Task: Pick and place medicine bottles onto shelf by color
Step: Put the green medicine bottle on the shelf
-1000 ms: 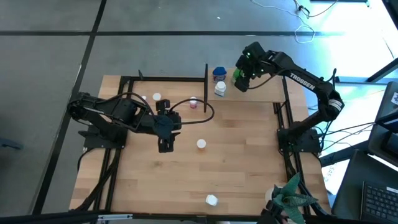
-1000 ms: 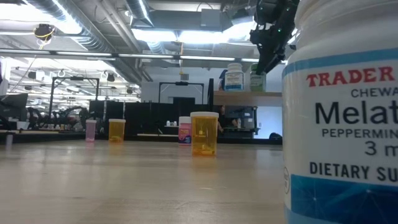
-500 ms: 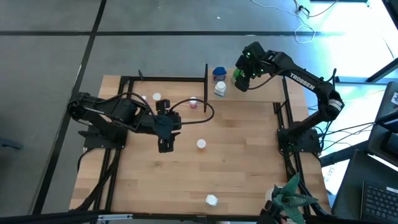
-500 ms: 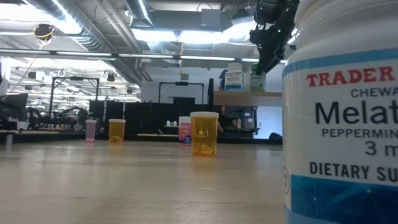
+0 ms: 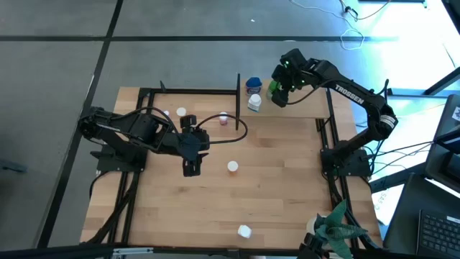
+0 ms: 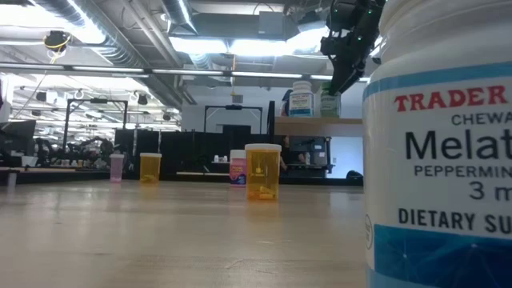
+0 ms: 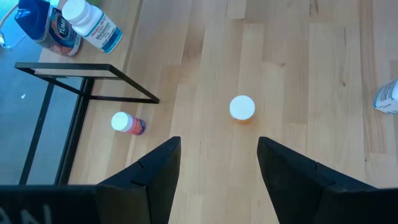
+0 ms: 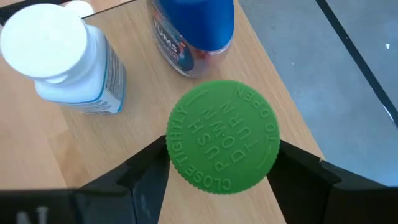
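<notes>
The shelf (image 5: 302, 108) stands at the table's far right, with a blue bottle (image 5: 253, 85), a white bottle (image 5: 254, 103) and a green bottle (image 5: 274, 90) upright on its board. My right gripper (image 5: 277, 93) reaches down over the green bottle, its fingers on either side of the green cap (image 8: 222, 144). My left gripper (image 5: 190, 170) hovers open over the table's middle, just left of an orange bottle with a white cap (image 5: 232, 166). More bottles stand on the table: a pink-banded one (image 5: 223, 119), a white-capped one (image 5: 180, 113) and a white one (image 5: 244, 231). My right gripper has the green bottle's cap (image 8: 186, 163) between its two fingers (image 8: 148, 177), one on each side of the cap's rim. The fingers come from above, pointing down. The bottle stands upright with its base on the shelf board (image 6: 308, 122).
Black metal uprights (image 5: 238, 90) rise at the shelf's left edge and a black frame runs along the table's far side. A large melatonin bottle (image 6: 440, 160) stands at the near edge, close to the low camera. A green paper plant (image 5: 334, 229) sits at the near right corner.
</notes>
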{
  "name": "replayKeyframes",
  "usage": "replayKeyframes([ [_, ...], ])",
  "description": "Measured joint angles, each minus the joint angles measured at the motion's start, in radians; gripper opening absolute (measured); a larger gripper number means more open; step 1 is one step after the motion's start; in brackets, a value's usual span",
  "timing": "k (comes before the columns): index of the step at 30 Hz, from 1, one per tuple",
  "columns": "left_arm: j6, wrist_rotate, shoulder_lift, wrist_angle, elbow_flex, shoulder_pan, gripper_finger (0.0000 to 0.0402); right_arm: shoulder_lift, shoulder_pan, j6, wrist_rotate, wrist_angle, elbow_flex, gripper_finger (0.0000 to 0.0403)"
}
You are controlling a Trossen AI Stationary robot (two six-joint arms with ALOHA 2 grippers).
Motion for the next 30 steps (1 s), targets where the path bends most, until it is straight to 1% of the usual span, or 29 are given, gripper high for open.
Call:
replayKeyframes([
  [4,0.0,0.0,0.0,0.0,0.0,0.0,0.0207,0.0,0.0,0.0,0.0,0.0,0.0,0.0239],
  [8,-0.031,-0.024,0.0,0.0,0.0,0.002,0.0207,0.0,0.0,0.001,0.0,-0.003,0.0,0.0247],
  [10,-0.043,-0.054,0.0,0.001,0.0,0.002,0.0207,0.0,0.0,0.0,0.009,-0.008,0.0,0.0253],
  [14,-0.05,-0.148,0.0,0.001,0.0,0.002,0.0207,-0.001,0.0,-0.001,0.015,-0.007,0.0,0.026],
  [16,-0.05,-0.17,0.0,0.001,0.0,0.002,0.0207,-0.001,0.0,0.0,0.015,-0.007,0.0,0.0261],
  [26,-0.05,-0.172,0.0,0.001,0.0,0.002,0.0207,-0.001,0.0,-0.004,0.016,0.001,0.0,0.0261],
  [30,-0.05,-0.172,0.0,0.001,0.0,0.002,0.0207,-0.001,0.0,-0.005,0.016,-0.012,0.023,0.0261],
])
